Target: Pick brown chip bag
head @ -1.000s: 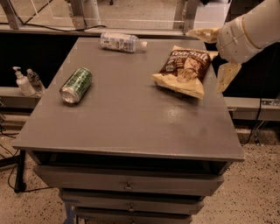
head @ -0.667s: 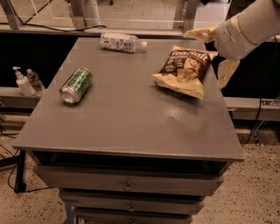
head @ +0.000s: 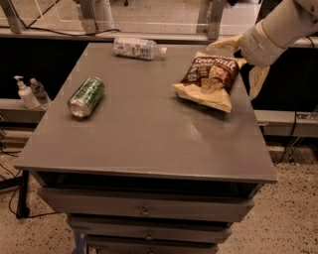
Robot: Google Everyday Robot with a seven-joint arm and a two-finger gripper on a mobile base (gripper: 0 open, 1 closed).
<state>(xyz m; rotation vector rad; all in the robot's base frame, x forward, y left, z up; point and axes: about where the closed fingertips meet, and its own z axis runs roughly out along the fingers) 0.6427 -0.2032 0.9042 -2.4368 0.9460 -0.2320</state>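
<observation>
At upper right of the frame, the gripper [head: 240,68] hangs wide open and empty; the brown chip bag [head: 206,79] lies just lower-left.

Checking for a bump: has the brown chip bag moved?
No. The brown chip bag lies where it did by the table's right edge; the open gripper hovers at its far right corner.

A grey drawer cabinet [head: 149,134] stands on speckled floor [head: 298,208], metal posts [head: 90,15] behind.
</observation>
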